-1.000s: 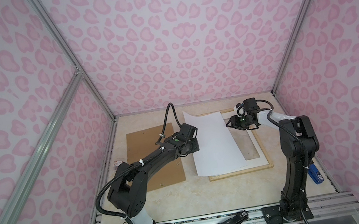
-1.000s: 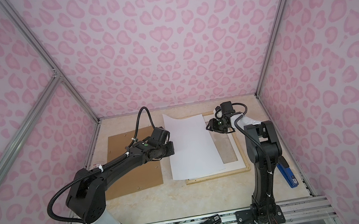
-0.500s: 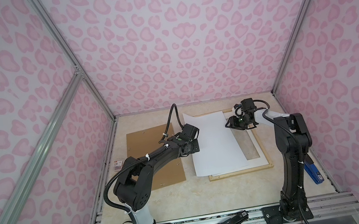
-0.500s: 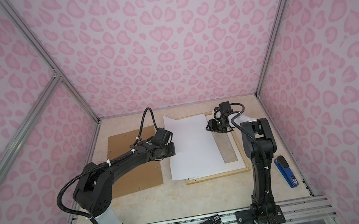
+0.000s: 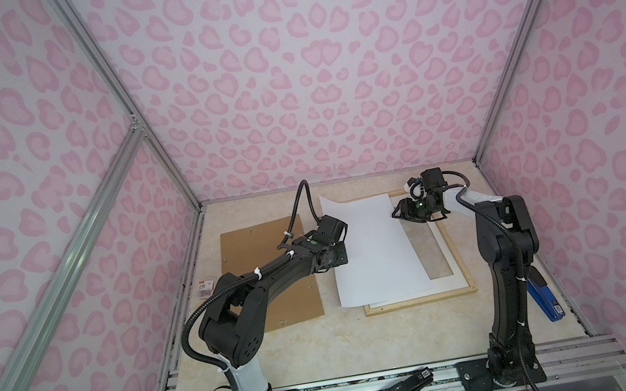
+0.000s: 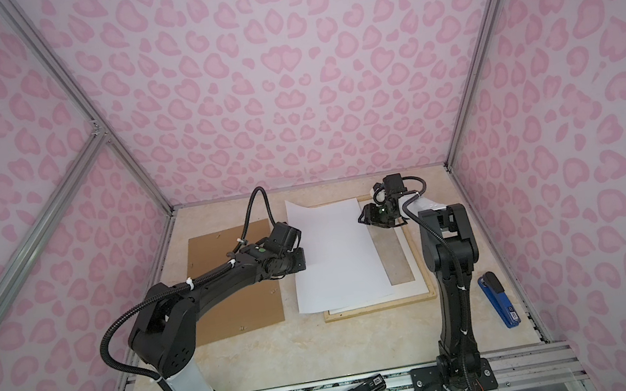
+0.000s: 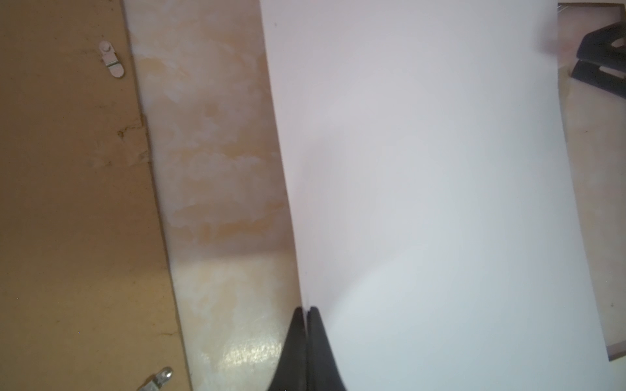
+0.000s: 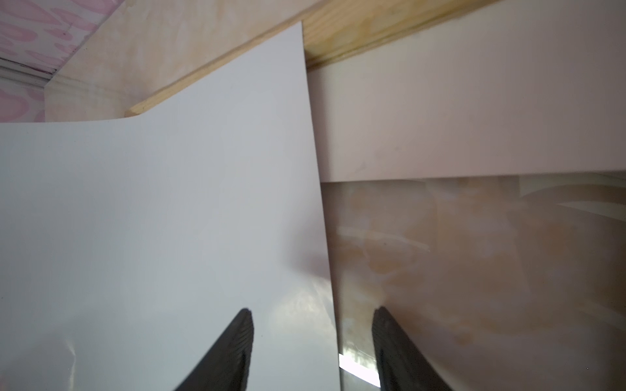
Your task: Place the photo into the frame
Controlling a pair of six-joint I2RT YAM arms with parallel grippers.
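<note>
Pictured mid-placement on the beige marbled worktop [image 5: 326,354]: the large rectangular photo [image 5: 373,246], plain white back upward, draped askew over the left part of the thin pale wooden picture frame [image 5: 419,301], overhanging its left strip and not yet seated inside. Within the frame, partly covered, a white mat border [image 5: 448,280] with a cut-out window. Off to the left, flat and apart from the sheet, a brown backing board [image 5: 243,249] with small metal clips [image 7: 111,64]. On the left gripper [image 7: 307,309], jaws pressed together on the photo's left edge, apparently holding that side just clear of the worktop. On the right gripper [image 8: 313,308], near the sheet's far right corner, jaws apart and straddling the edge, clamping nothing. Against a second ago: right jaws a touch wider, then steady; both arms re-posed at shoulder and elbow; the sheet barely displaced in both top views, corners close to the same spots. Read from that: no real progress toward the frame, and the right side standing off rather than gripping, with control of the print left to the one pinch. Still ahead, by the look of it: sliding the sheet rightward, squaring its edges with the wooden strips, then lowering it onto the mat. Risks of a one-sided hold: sagging or buckling of the thin print, or a corner catching on a strip.
</note>
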